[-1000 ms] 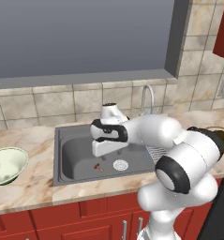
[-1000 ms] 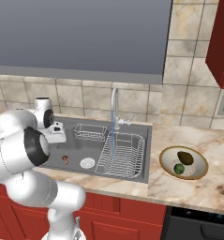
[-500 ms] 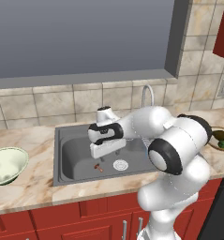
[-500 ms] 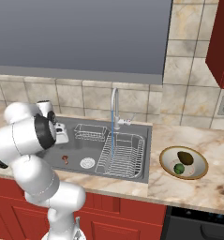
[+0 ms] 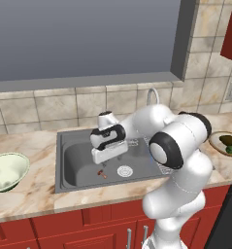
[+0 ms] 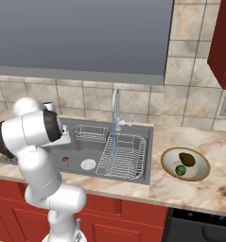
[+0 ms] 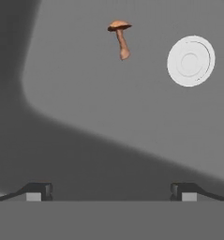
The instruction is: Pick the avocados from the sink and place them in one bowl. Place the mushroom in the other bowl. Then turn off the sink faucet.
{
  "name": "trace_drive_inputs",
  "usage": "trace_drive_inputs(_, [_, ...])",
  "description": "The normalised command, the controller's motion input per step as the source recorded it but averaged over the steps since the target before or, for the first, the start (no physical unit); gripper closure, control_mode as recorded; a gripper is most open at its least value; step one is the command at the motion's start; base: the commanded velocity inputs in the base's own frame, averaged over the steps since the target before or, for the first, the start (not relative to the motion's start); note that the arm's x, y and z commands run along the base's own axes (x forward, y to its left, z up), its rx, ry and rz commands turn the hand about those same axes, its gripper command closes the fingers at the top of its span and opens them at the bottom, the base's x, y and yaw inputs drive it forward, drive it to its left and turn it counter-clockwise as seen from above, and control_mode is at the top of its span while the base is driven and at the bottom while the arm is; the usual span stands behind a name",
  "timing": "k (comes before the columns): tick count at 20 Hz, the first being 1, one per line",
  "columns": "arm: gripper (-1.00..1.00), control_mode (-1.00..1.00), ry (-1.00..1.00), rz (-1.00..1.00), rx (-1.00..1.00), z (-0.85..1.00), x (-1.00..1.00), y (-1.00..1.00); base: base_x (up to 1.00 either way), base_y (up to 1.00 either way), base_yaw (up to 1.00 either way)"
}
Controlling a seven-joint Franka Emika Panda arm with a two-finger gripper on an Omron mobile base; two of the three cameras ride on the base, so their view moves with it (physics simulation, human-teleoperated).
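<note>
One mushroom (image 7: 120,38) in sink (image 5: 78,160); two avocados (image 6: 185,163) in tan bowl (image 6: 167,162).

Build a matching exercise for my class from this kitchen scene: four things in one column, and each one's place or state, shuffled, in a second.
Things
1. mushroom
2. avocados
3. pale green bowl
4. faucet

Places or states
A. running, water streaming onto the wire rack
B. on the sink floor, beside the round white drain
C. nothing in it, on the counter left of the sink
D. together in the shallow tan bowl

Pairs: 1-B, 2-D, 3-C, 4-A
</note>
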Motion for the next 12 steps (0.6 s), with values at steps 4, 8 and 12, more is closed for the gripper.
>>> trace_drive_inputs(4, [-1.00,-1.00,-0.01,0.00,0.00,-0.11,0.21,0.01,0.00,0.00,0.00])
trace_drive_inputs(8, [-1.00,-1.00,-0.02,-0.02,0.00,-0.25,0.07,0.00,0.00,0.00,0.00])
trace_drive_inputs(12, [-1.00,-1.00,0.00,-0.03,0.00,-0.33,0.08,0.00,0.00,0.00,0.00])
